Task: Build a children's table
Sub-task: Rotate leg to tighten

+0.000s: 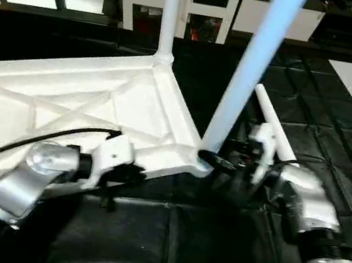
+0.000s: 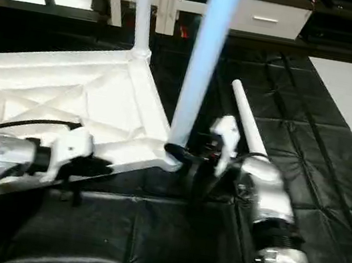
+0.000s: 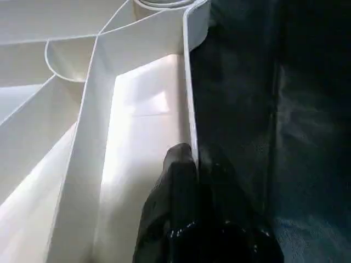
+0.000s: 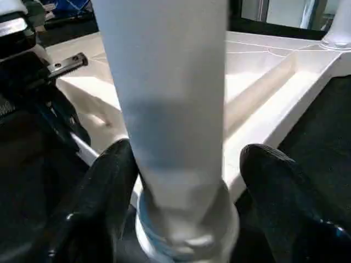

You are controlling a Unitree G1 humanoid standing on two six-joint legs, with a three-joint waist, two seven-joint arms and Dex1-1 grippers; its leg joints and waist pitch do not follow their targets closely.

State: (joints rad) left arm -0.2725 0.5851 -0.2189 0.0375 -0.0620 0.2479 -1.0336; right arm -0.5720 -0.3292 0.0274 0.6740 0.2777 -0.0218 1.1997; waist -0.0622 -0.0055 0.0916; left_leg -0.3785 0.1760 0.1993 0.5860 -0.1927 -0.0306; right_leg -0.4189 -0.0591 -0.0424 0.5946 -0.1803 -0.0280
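1. The table top (image 1: 65,106) lies upside down on a black mat (image 1: 224,247), its ribbed underside facing up, on the left half of the head views.
2. A white leg (image 1: 171,9) stands upright in the far corner socket. A second leg (image 1: 250,70) stands in the near corner socket (image 1: 202,166), leaning slightly away from the top as it rises.
3. A third leg (image 1: 275,124) lies loose on the mat, just beyond the right forearm and beside the standing near leg.
4. The left arm (image 1: 26,181) reaches in from the lower left, its silver forearm angled across the near edge of the top. The left gripper (image 3: 198,170) has its jaws pressed together on the top's near rim; in the left wrist view the thin white wall runs up between the two black fingers (image 3: 175,181).
5. The right arm (image 1: 311,215) comes in from the lower right, its forearm pointing toward the near corner with the wrist turned inward.
6. The right gripper (image 4: 186,164) sits low at the base of the near leg. Its jaws stand apart, one finger on either side of the tube, with a clear gap on one side.
7. A white cabinet (image 1: 204,1) stands at the far edge of the scene, behind the mat.
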